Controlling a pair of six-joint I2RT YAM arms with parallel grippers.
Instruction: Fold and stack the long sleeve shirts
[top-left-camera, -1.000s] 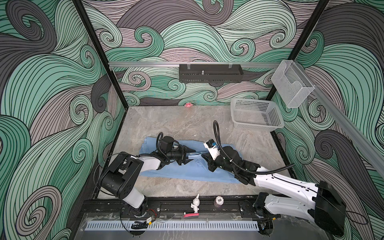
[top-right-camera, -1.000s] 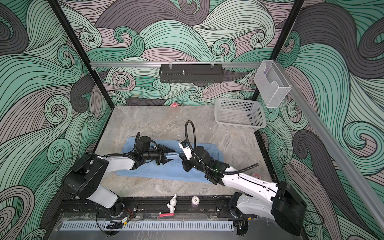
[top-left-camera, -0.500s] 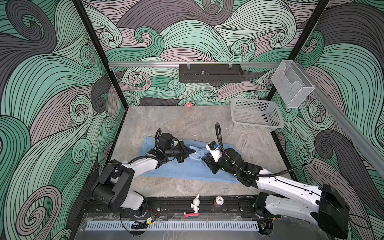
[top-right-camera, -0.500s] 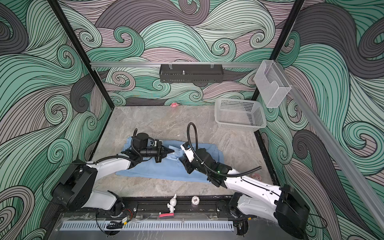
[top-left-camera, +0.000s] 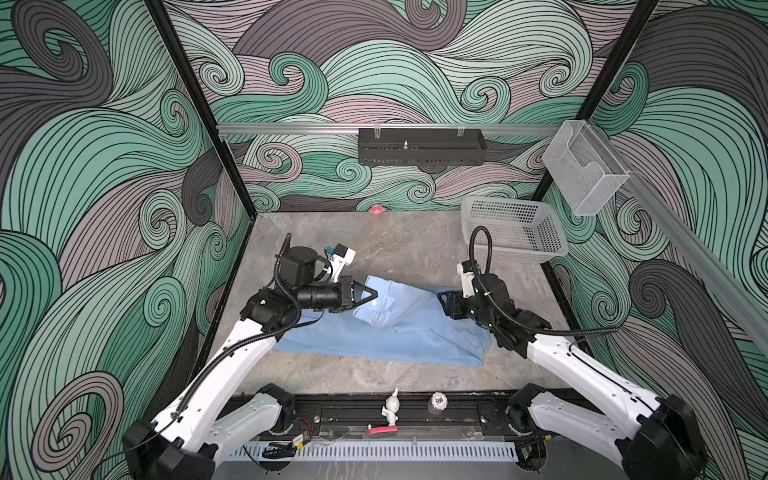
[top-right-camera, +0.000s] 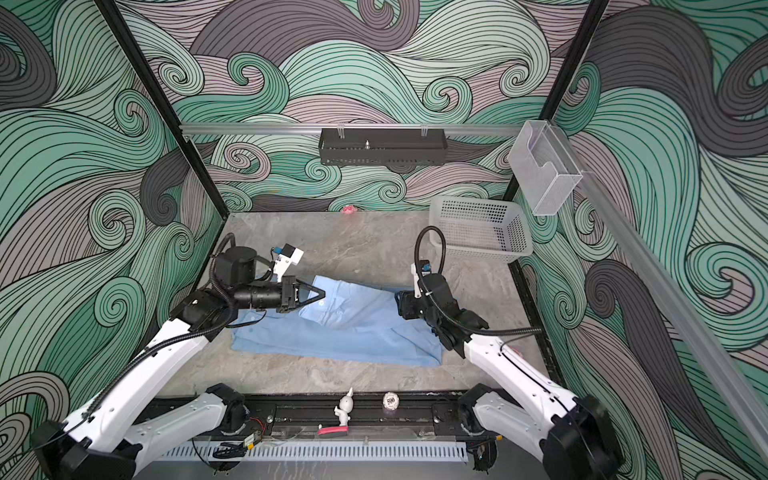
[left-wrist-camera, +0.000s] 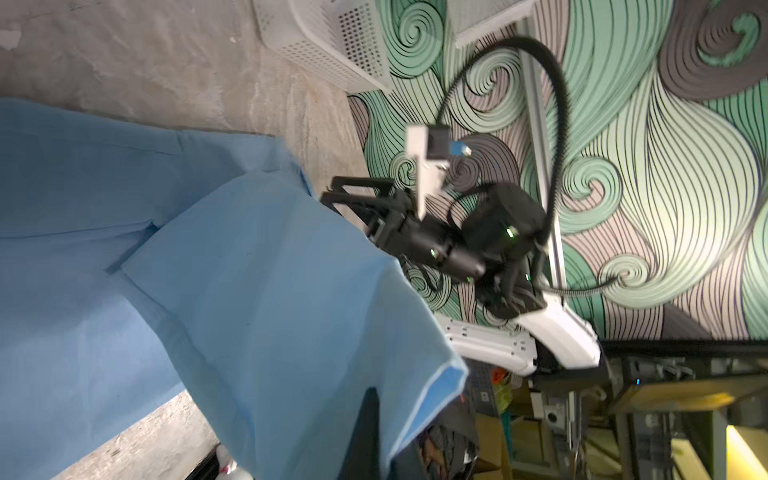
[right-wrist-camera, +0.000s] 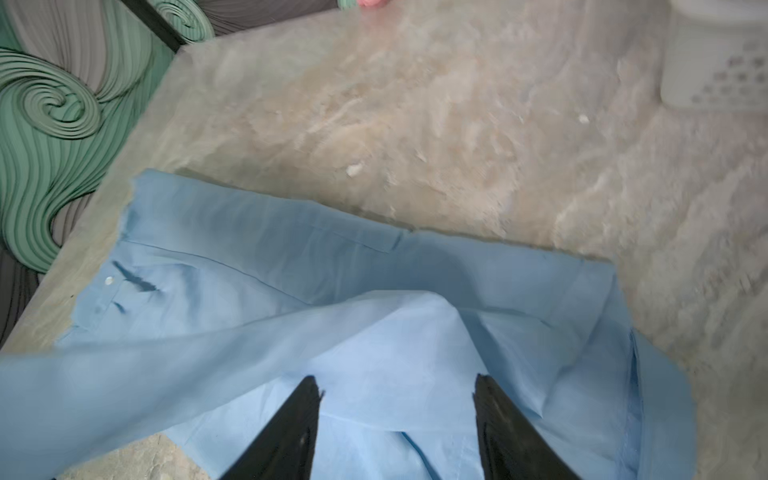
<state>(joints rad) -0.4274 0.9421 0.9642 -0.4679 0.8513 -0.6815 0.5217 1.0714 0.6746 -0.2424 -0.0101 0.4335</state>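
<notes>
The light blue long sleeve shirt (top-left-camera: 399, 332) (top-right-camera: 353, 336) lies partly folded across the middle of the table. My left gripper (top-left-camera: 370, 294) (top-right-camera: 319, 294) is shut on a layer of the shirt at the cuff end of a sleeve and holds it raised. In the left wrist view the cloth (left-wrist-camera: 270, 311) drapes over one dark finger (left-wrist-camera: 368, 432). My right gripper (top-left-camera: 443, 300) (top-right-camera: 398, 303) hovers at the shirt's right end, open. Its two black fingers (right-wrist-camera: 291, 428) stand wide apart above the fabric (right-wrist-camera: 395, 332) with nothing between them.
A white perforated basket (top-left-camera: 515, 232) (top-right-camera: 478, 228) stands at the back right, close behind the right arm. A small pink object (top-left-camera: 377, 209) lies at the back wall. A white figurine (top-left-camera: 390, 411) and a round weight (top-left-camera: 439, 401) sit on the front rail.
The left gripper shut on the shirt and lifted it, drawing back to the left. The right gripper let go, opened and pulled away to the right.
</notes>
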